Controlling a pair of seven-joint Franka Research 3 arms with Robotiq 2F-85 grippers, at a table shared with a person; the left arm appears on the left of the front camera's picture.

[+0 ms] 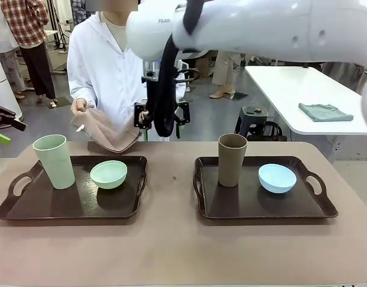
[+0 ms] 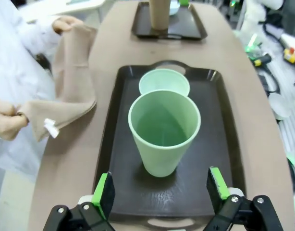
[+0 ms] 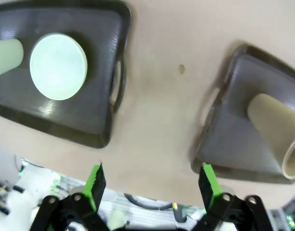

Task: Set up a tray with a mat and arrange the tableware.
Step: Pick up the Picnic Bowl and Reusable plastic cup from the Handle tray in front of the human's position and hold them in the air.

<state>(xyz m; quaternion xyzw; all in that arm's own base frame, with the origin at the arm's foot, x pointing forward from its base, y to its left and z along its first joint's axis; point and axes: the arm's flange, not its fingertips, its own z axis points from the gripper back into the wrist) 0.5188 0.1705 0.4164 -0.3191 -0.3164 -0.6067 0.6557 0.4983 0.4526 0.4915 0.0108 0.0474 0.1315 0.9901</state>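
Left gripper: fingers spread wide, empty. Mint green tumbler: upright, mouth up, long axis vertical, just beyond and between the pads, on the left tray. Mint green bowl: just beside it. Right gripper: wide apart, empty, above the table between the trays. Brown tumbler, pale blue bowl: right tray. Mat: folded, in the person's hand, far edge.

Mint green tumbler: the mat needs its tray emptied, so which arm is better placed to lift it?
Probably left: the left gripper is open and lined up with the mint green tumbler. The right gripper, also open, faces bare table between the trays.
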